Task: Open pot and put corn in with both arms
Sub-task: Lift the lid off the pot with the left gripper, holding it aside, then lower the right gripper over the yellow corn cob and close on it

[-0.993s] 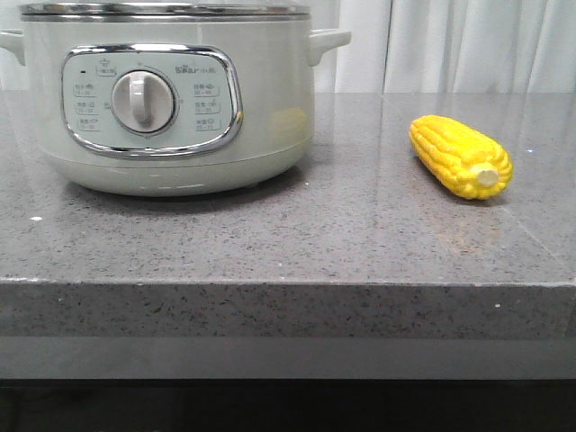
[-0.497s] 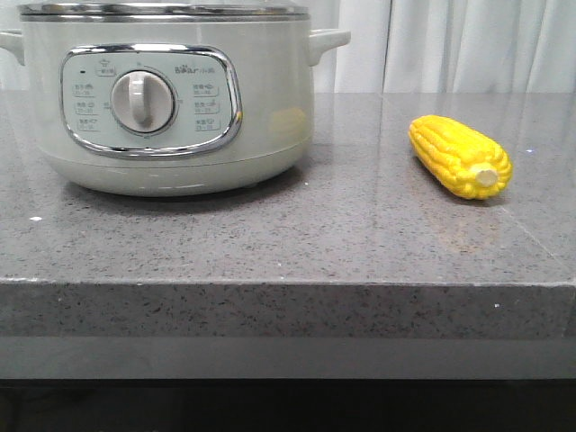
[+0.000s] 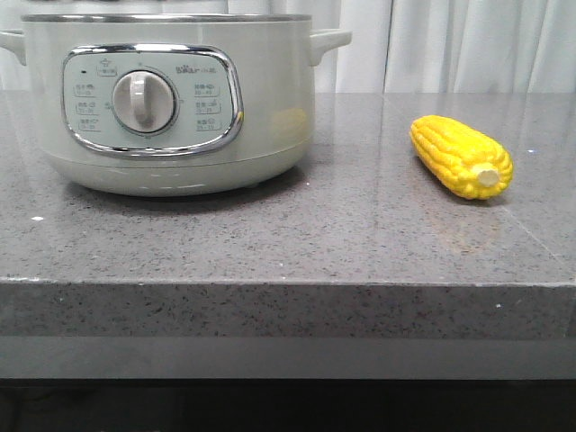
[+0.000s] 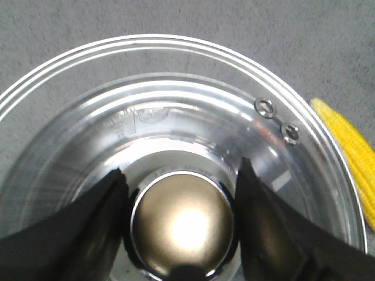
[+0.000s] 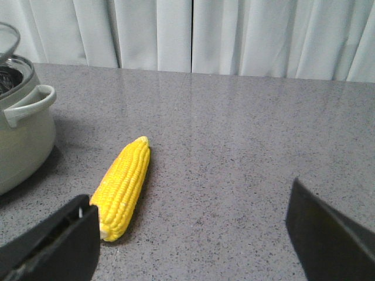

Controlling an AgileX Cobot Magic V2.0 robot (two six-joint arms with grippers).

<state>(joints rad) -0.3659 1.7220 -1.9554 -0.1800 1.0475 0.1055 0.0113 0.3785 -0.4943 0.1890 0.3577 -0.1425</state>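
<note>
The pot is sitting on the grey counter toward the 10 o'clock side of the front view, dial facing the camera. Its glass lid is filling the left wrist view, and in the right wrist view a sliver of it is showing raised and tilted above the pot's rim, so it appears to be coming off. The left gripper is closing its two dark fingers on either side of the lid's shiny knob, apparently gripping it.

The corn is lying on the counter at about 3 o'clock from the pot, well apart from it. Its long axis is running diagonally, stub end toward the front edge.

The right gripper is hanging wide open and empty, and the corn is lying ahead at its 11 o'clock, near one finger. That arm is clearly the nearer one for the pickup.
</note>
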